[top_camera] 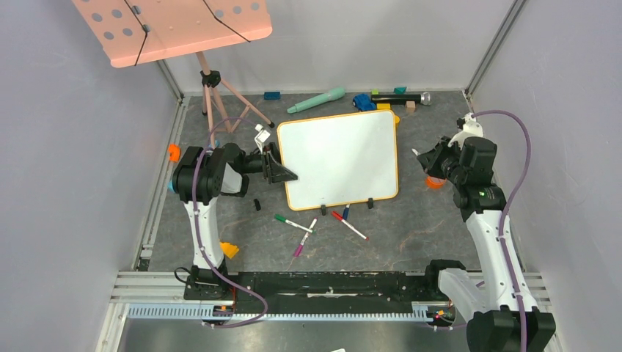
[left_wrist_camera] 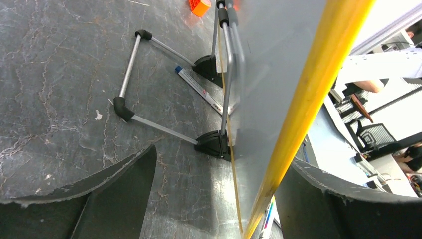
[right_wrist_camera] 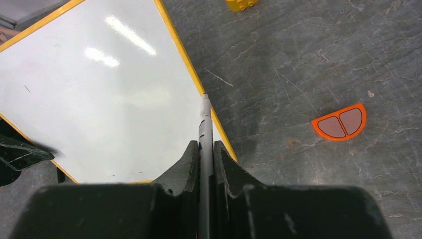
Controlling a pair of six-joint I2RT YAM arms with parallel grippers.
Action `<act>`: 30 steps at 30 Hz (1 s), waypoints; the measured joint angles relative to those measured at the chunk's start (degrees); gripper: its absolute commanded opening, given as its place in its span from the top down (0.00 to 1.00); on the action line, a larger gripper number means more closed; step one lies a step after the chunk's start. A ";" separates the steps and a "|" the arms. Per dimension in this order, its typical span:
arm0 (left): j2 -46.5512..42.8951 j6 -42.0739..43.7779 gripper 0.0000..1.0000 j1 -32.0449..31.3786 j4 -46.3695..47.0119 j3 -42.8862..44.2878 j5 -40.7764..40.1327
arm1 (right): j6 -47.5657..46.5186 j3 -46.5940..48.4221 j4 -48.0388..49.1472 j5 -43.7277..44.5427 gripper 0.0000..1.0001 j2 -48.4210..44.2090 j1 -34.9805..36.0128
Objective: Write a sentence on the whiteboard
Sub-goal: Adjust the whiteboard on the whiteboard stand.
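Jaws, left gripper (top_camera: 281, 167): wide apart, astride the whiteboard's (top_camera: 341, 158) left yellow rim.
Jaws, right gripper (right_wrist_camera: 205, 149): clamped on a grey marker (right_wrist_camera: 204, 117), tip at the board's right rim.
Loose markers (top_camera: 293, 223): flat on the table (top_camera: 411, 220), just before the board.
Whiteboard: mid-table, propped on a wire stand (left_wrist_camera: 130, 74), between both arms.
Music stand (top_camera: 176, 26): far left.

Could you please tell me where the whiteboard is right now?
In the top view the whiteboard stands propped at the centre of the table, with the left claw open around its left edge and loose markers lying just before its near edge.
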 measured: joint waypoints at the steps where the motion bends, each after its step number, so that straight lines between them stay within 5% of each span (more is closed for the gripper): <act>1: 0.00 0.20 0.14 -0.04 0.00 0.04 0.31 | -0.04 0.00 -0.02 0.00 1.00 -0.04 0.00; 10: 0.76 0.59 0.34 -0.02 0.04 5.31 1.49 | -0.35 0.00 -0.11 0.00 1.00 0.55 0.00; 30: 1.60 0.61 0.29 -0.52 0.00 1.97 2.08 | 1.18 -8.15 -0.94 6.45 1.00 3.67 0.46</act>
